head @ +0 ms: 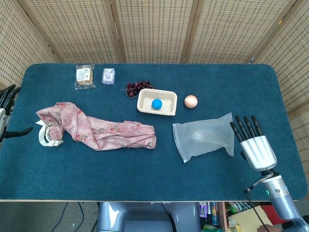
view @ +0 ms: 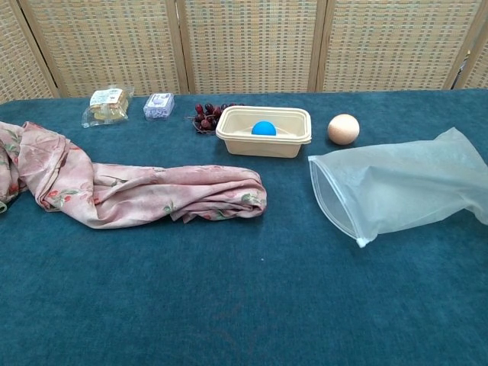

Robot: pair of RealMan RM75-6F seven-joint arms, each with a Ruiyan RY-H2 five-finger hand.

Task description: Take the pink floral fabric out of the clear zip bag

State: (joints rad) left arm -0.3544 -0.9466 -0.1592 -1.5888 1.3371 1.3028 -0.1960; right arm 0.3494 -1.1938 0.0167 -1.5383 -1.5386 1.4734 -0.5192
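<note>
The pink floral fabric (head: 99,129) (view: 137,192) lies stretched across the left half of the blue table, fully outside the bag. The clear zip bag (head: 205,136) (view: 396,194) lies flat and empty to its right, mouth toward the fabric. My right hand (head: 254,143) hovers just right of the bag with fingers spread, holding nothing. My left hand (head: 7,108) shows at the far left edge of the head view, fingers apart, clear of the fabric's end. Neither hand appears in the chest view.
A cream tray (head: 168,102) (view: 293,133) holds a blue ball (head: 156,103). Beside it sit a peach ball (head: 190,101) (view: 343,129), dark grapes (head: 137,87), and two small packets (head: 85,76) (head: 108,75) at the back left.
</note>
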